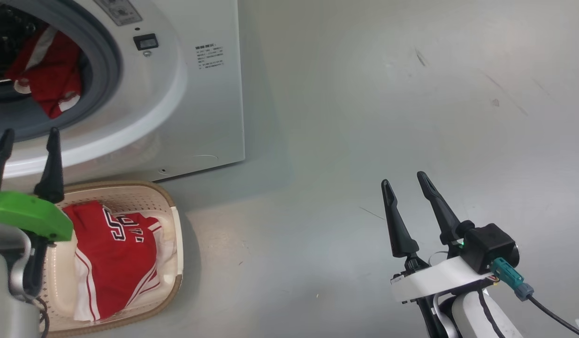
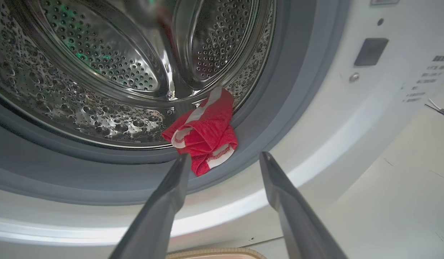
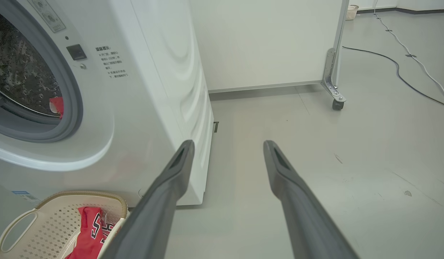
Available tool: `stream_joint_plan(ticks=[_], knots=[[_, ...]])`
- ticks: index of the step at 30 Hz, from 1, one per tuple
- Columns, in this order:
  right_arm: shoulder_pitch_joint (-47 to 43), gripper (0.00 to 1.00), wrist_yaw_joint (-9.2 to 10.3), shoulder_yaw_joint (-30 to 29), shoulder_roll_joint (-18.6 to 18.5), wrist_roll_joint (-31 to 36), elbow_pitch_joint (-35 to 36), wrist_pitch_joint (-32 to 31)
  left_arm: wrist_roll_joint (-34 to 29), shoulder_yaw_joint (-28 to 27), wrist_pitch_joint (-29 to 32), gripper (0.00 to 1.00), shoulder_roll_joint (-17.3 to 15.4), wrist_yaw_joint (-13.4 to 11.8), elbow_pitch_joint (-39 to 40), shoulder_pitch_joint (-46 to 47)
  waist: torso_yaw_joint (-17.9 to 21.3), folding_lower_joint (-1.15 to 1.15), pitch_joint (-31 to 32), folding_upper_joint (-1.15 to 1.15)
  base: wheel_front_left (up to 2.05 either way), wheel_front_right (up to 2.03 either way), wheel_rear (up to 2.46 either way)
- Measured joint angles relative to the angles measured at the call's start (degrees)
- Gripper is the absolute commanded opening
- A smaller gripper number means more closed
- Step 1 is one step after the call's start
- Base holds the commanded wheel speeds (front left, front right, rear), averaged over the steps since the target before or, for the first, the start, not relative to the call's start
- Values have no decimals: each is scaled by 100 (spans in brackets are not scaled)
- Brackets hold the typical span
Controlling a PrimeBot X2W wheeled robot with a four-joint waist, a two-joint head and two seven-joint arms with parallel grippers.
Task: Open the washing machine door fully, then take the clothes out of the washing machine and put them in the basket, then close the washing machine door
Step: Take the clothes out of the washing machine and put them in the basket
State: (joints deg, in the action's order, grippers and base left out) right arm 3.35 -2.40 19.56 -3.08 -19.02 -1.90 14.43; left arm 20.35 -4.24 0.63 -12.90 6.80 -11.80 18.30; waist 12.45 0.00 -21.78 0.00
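Clothes [image 2: 204,133] are split. One red bunch sits at the front lip of the drum [image 2: 99,72], spilling onto the grey gasket [image 2: 276,108]. Another red piece [image 1: 111,253] with white lettering lies in the basket [image 1: 176,234]. Left gripper [image 2: 225,156] is spread wide and empty, fingers aimed at the drum mouth, bunch just past the tips, apparently not touching. Reads as lined up for the next grab, and fabric at the lip makes it an easy reach. Right gripper [image 1: 403,180] is also spread and empty, over bare floor [image 1: 364,117] well apart from the washing machine [image 1: 205,108], likely to stay out of the left arm's path. Basket stands on the floor just in front of the machine, below the opening, so the carry is short. Hard to call: how far the washing machine door is swung. The mouth is unobstructed, so it's open at least enough. Left wrist view shows bare steel behind the bunch, but the gasket cuts off the drum's near bottom, so more fabric could hide there. Left arm covers part of the basket in the head view.
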Motion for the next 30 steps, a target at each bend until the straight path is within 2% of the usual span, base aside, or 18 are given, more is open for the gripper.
stream_joint_plan(ticks=[13,22,30], knots=[[255,100,10,85,30,-11,-5,1,720,-495,1059,100,-149,-199,-754,1090,470,0,-533,0,0,0,0],[350,100,62,146,38,-88,-48,1,733,-692,1581,100,-472,-416,-1230,1669,700,0,-741,0,0,0,0],[455,100,112,208,46,-242,-1,2,889,-710,1822,100,-501,-506,-1605,2145,874,0,-899,0,0,0,0]])
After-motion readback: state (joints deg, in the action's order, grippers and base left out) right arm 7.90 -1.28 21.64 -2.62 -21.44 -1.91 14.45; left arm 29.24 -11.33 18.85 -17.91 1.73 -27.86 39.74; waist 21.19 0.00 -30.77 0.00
